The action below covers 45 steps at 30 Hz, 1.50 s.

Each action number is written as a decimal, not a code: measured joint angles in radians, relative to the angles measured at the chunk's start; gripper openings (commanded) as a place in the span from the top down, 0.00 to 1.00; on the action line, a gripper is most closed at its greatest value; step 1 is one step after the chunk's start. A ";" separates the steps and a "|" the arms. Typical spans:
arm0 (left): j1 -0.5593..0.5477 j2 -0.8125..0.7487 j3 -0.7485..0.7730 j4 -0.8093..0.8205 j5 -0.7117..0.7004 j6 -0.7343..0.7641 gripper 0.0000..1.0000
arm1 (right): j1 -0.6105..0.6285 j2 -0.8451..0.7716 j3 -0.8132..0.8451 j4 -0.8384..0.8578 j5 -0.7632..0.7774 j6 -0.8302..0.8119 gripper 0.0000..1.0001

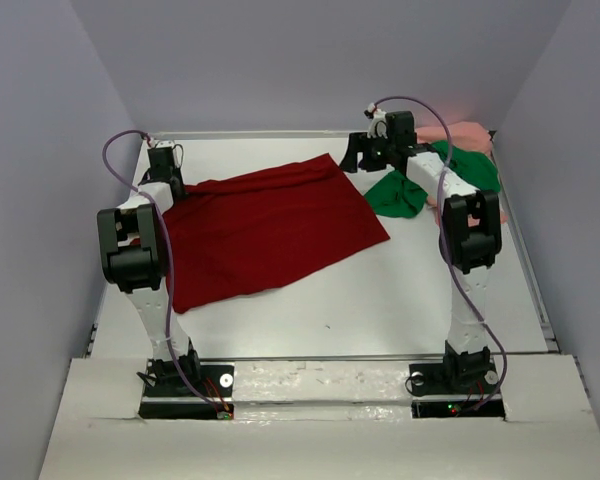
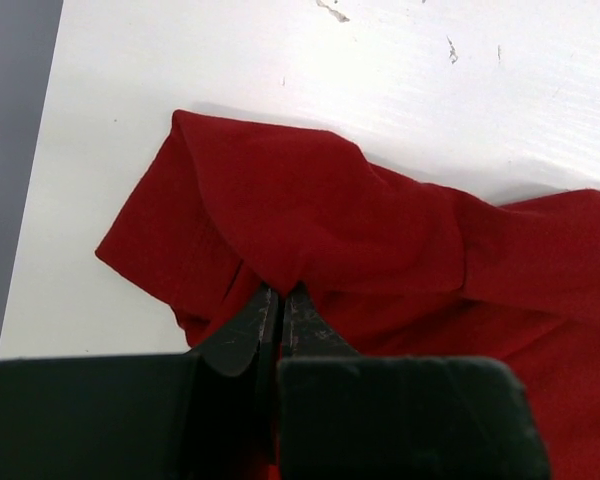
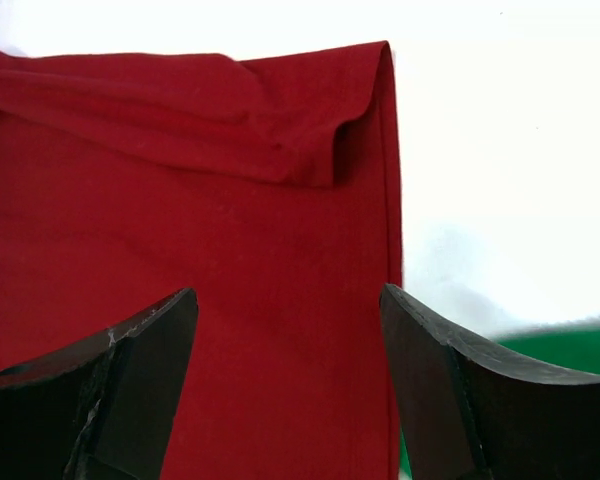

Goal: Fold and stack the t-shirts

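The dark red t-shirt (image 1: pixel 265 225) lies spread across the middle of the table. My left gripper (image 1: pixel 168 180) is at its far left corner. In the left wrist view this gripper (image 2: pixel 280 292) is shut on a bunched fold of the dark red t-shirt (image 2: pixel 330 210). My right gripper (image 1: pixel 355 158) hovers over the shirt's far right corner. The right wrist view shows this gripper (image 3: pixel 288 305) open, with the red cloth (image 3: pixel 180 200) flat beneath it. The bright green t-shirt (image 1: pixel 400 195) lies crumpled at the back right, partly under the right arm. The pale salmon pink t-shirt (image 1: pixel 462 131) sits behind it.
Grey walls close in the white table (image 1: pixel 400 300) on the left, back and right. A strip of green cloth (image 3: pixel 570 345) shows beside the right finger. Both arm bases stand at the near edge.
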 measured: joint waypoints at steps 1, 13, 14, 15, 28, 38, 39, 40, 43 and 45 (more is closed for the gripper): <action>0.000 0.000 0.000 0.002 -0.001 0.000 1.00 | 0.000 0.071 0.057 -0.005 -0.011 0.003 0.21; -0.019 -0.027 -0.043 0.042 -0.024 0.004 1.00 | -0.001 0.469 0.492 -0.122 -0.151 0.039 0.20; -0.022 -0.033 -0.043 0.044 -0.026 0.005 1.00 | -0.001 0.474 0.505 -0.122 -0.162 0.040 0.20; -0.024 -0.039 -0.045 0.045 -0.026 0.006 1.00 | -0.001 0.476 0.517 -0.121 -0.177 0.041 0.20; -0.045 -0.073 -0.058 0.066 -0.045 0.011 1.00 | -0.001 0.521 0.555 -0.065 -0.344 0.123 0.28; -0.047 -0.073 -0.058 0.066 -0.047 0.011 1.00 | -0.002 0.624 0.627 -0.023 -0.432 0.213 0.31; -0.049 -0.073 -0.058 0.066 -0.048 0.011 1.00 | -0.002 0.628 0.634 -0.023 -0.432 0.216 0.30; -0.050 -0.073 -0.058 0.066 -0.048 0.011 1.00 | -0.002 0.630 0.639 -0.024 -0.431 0.214 0.30; -0.055 -0.076 -0.060 0.066 -0.048 0.012 1.00 | -0.002 0.629 0.639 -0.031 -0.409 0.184 0.29; -0.058 -0.077 -0.061 0.066 -0.049 0.014 1.00 | -0.002 0.615 0.619 -0.031 -0.386 0.155 0.28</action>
